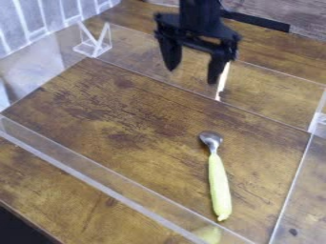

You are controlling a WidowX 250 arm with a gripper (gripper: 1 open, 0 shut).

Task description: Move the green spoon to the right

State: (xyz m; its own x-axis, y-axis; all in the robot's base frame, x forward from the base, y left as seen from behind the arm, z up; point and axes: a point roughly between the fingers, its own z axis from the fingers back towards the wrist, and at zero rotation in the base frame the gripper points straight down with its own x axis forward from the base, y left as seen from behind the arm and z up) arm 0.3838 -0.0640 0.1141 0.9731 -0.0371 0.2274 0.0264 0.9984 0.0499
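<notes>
Black fingers (195, 70) hang spread apart and empty above the far side of the wooden table (114, 114). Well apart, the green spoon (216, 177) lies near the front right, its grey bowl pointing away.

open wooden tabletop (114, 105), clear wall (76, 176) bordering

Black robot arm (201, 10), black two-fingered gripper (196, 67), long dark fingers (170, 55), boxy wrist block
</notes>
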